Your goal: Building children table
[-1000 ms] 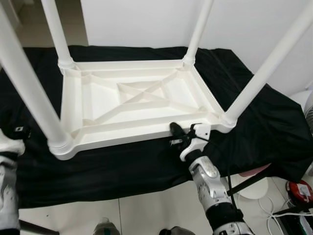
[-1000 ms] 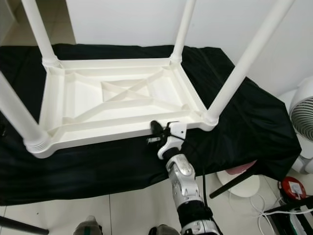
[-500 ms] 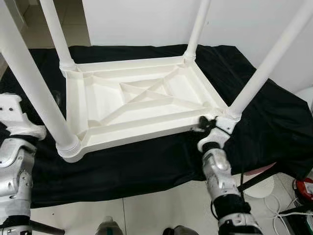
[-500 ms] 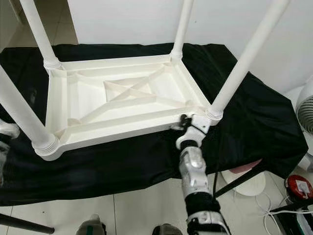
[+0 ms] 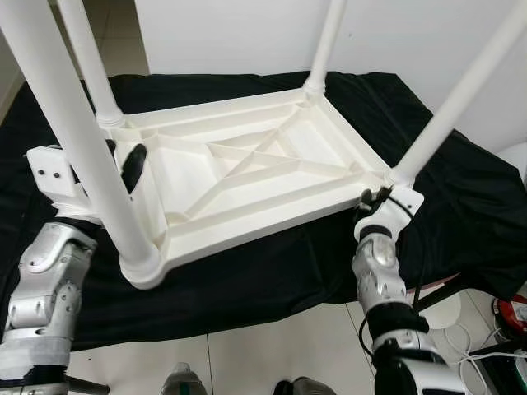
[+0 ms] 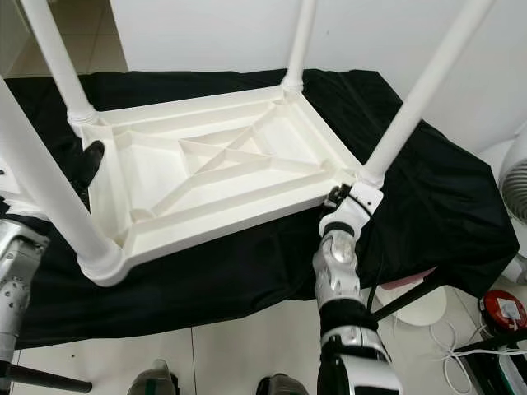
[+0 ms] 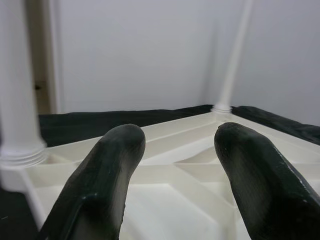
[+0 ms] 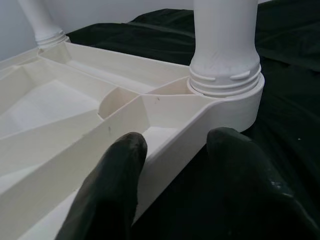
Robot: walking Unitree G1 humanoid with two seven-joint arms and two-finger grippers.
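Table (image 5: 247, 177): white plastic, upside down on the black cloth (image 5: 461, 206) of the bench; all four legs fitted and pointing up. Long axis runs from the robot's near left to its far right, so the top sits skewed to the bench edge.
Right pincer (image 6: 339, 196): at the near-right corner, just below the right front leg (image 6: 412, 107). In the right wrist view its fingers (image 8: 110, 195) stand apart, one inside the rim and one outside, straddling the rim wall (image 8: 165, 150); not closed on it, as far as can be seen.
Left pincer (image 5: 132, 169): at the left short side, beside the near-left leg (image 5: 82, 140). In the left wrist view its fingers (image 7: 105, 185) are spread wide above the ribbed underside; nothing held.
Key relation: the table lies between the two pincers, one at each end of its long axis; the right one is closer to a grip, already astride the rim.
Arm pose: right forearm (image 5: 379, 280) rises steeply from below the bench edge, wrist bent toward the corner; left forearm (image 5: 49, 280) comes up at the left edge, pincer aimed inward across the frame.
Judged step: taking hold at both ends, likely to lift or turn the assembled table.
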